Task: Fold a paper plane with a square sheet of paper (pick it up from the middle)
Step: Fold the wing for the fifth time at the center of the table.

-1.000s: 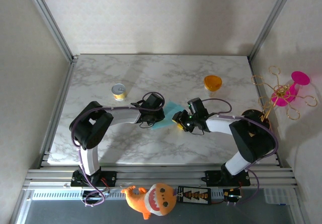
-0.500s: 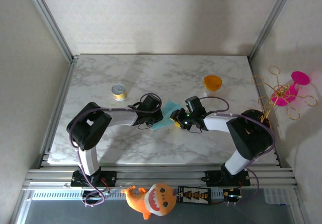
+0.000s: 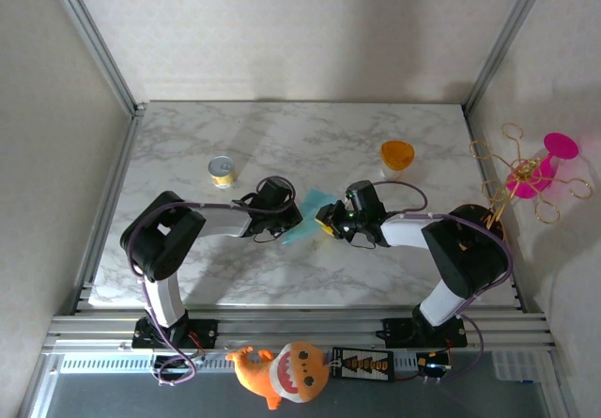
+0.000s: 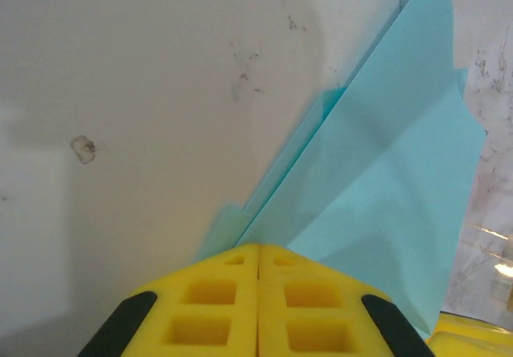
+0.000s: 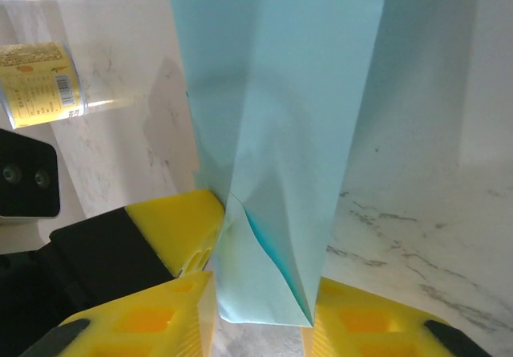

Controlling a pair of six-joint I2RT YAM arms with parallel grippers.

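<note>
Left pincer [image 4: 258,261] presses on the paper plane [image 4: 385,180]; right pincer [image 5: 263,313] straddles it.

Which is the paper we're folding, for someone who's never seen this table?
At the middle of the marble table, the teal paper sits between the right gripper and the left gripper, which presses on it. It is thin, creased and blue, unlike the yellow can and orange cup behind.

The paper plane [image 3: 305,213] is too small and half hidden; perhaps triangular.
</note>
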